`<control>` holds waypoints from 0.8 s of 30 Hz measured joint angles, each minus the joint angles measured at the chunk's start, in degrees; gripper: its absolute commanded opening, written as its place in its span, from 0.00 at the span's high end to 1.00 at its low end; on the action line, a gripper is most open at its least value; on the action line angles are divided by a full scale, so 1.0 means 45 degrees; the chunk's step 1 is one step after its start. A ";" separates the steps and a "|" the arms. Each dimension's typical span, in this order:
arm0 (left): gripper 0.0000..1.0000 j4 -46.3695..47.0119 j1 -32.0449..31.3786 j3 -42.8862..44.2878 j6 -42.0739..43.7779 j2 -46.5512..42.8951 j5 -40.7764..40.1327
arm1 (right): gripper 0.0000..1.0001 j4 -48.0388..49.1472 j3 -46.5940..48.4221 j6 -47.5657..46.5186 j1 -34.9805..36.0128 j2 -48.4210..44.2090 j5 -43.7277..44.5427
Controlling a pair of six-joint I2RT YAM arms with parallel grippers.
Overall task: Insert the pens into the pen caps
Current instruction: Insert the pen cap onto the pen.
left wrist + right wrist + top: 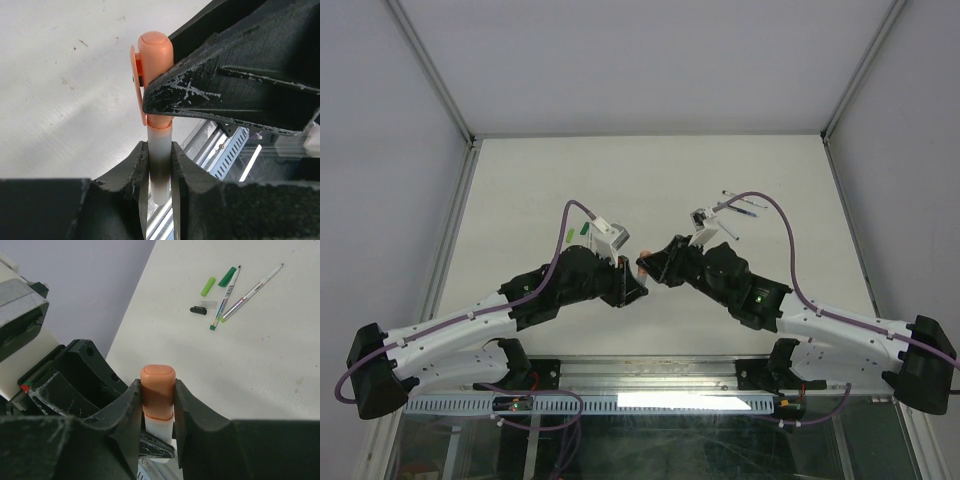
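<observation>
A pale grey-white pen (160, 165) is clamped between the fingers of my left gripper (160, 172), which is shut on its barrel. An orange pen cap (158, 382) sits on the pen's end, down to an orange ring. My right gripper (158, 395) is shut on that cap. In the top view the two grippers meet tip to tip at mid-table, left gripper (632, 282) and right gripper (655, 266), with the orange cap (643, 253) showing between them. The right gripper's finger (225, 85) crosses the cap (154, 50) in the left wrist view.
Two white pens (227, 297) (252, 290) lie on the table beyond, with a lime green cap (208, 286), a dark green cap (227, 276) and a black cap (198, 310). Slim pens (740, 206) lie at the right rear. Green caps (571, 235) show by the left arm.
</observation>
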 measured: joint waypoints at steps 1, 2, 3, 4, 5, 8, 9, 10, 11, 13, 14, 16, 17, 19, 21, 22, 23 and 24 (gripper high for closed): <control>1.00 -0.0102 -0.0005 0.0000 -0.0049 0.0019 -0.0068 | 1.00 0.0000 0.0010 -0.0107 0.0068 0.0083 0.0083; 1.00 -0.0199 -0.0034 0.0000 -0.0102 0.0024 -0.0126 | 1.00 0.0000 0.0015 -0.0204 0.0146 0.0151 0.0155; 1.00 -0.0291 -0.0068 0.0005 -0.0165 0.0024 -0.0180 | 1.00 -0.0010 0.0015 -0.0272 0.0219 0.0199 0.0199; 1.00 -0.0384 -0.0083 0.0005 -0.0214 0.0024 -0.0199 | 1.00 -0.0029 0.0015 -0.0335 0.0306 0.0228 0.0257; 1.00 -0.0476 -0.0083 0.0015 -0.0243 0.0024 -0.0214 | 1.00 -0.0049 0.0019 -0.0393 0.0374 0.0248 0.0350; 1.00 -0.0656 -0.0146 0.0107 -0.0296 0.0024 -0.0379 | 1.00 -0.0058 0.0034 -0.0481 0.0612 0.0291 0.0806; 1.00 -0.0665 -0.0160 0.0136 -0.0311 0.0024 -0.0457 | 1.00 -0.0058 0.0039 -0.0486 0.0651 0.0291 0.0889; 1.00 -0.0661 -0.0165 0.0175 -0.0316 0.0024 -0.0515 | 1.00 -0.0034 0.0039 -0.0471 0.0699 0.0291 0.0957; 1.00 -0.0665 -0.0165 0.0204 -0.0316 0.0024 -0.0583 | 1.00 -0.0005 0.0049 -0.0471 0.0733 0.0291 0.1030; 1.00 -0.0665 -0.0175 0.0243 -0.0325 0.0024 -0.0709 | 1.00 -0.0015 0.0097 -0.0442 0.0772 0.0291 0.1161; 1.00 -0.0665 -0.0189 0.0257 -0.0340 0.0024 -0.0748 | 1.00 -0.0015 0.0102 -0.0413 0.0782 0.0291 0.1214; 1.00 -0.0685 -0.0238 0.0301 -0.0403 0.0024 -0.0855 | 1.00 -0.0015 0.0112 -0.0345 0.0806 0.0291 0.1277; 1.00 -0.0709 -0.0243 0.0321 -0.0437 0.0024 -0.0874 | 1.00 -0.0019 0.0112 -0.0296 0.0826 0.0291 0.1326; 1.00 -0.0850 -0.0253 0.0379 -0.0505 0.0024 -0.0928 | 1.00 -0.0029 0.0112 -0.0204 0.0874 0.0291 0.1404; 1.00 -0.0923 -0.0253 0.0418 -0.0549 0.0024 -0.0942 | 1.00 -0.0024 0.0112 -0.0136 0.0933 0.0291 0.1496; 1.00 -0.0947 -0.0253 0.0427 -0.0554 0.0024 -0.0942 | 1.00 -0.0024 0.0112 -0.0117 0.0962 0.0291 0.1535; 1.00 -0.0981 -0.0253 0.0442 -0.0563 0.0024 -0.0942 | 1.00 -0.0024 0.0112 -0.0107 0.0991 0.0296 0.1559; 1.00 -0.1010 -0.0253 0.0452 -0.0563 0.0024 -0.0942 | 1.00 -0.0015 0.0112 -0.0102 0.1025 0.0316 0.1598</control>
